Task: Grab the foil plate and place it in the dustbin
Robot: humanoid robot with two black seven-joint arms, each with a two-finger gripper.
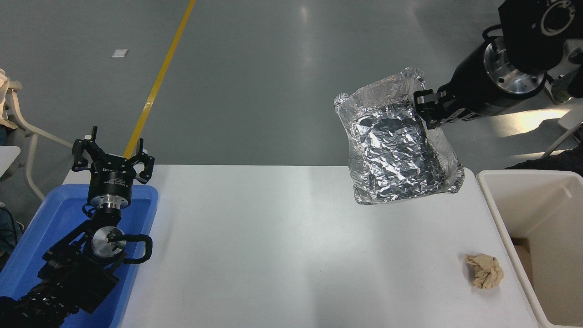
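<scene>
Crinkled silver foil plate point(394, 152) is up in the air, off the table point(273, 246), hanging tilted over the far right corner of it, open side toward the camera. Right gripper point(428, 109) clamped on the plate's upper right rim, fingers pinched together on the foil; right arm comes in from the top right corner of the picture. Plate is beside the dustbin point(501, 214), not over it: its lower right corner sits just left of the bin's far left rim. Cream bin stands off the table's right edge, inside mostly bare, a tan patch low on its floor. Tan paper ball point(484, 271) lies on the table near the right edge, toward the near side, well apart from the plate. Left arm parked at lower left over the blue tray point(141, 218) at the table's left edge; left gripper point(111, 159) points away from the camera, fingers spread apart, holding nothing. Yellow floor line point(161, 75) runs off behind it. White chair frame point(20, 123) at the left edge.
</scene>
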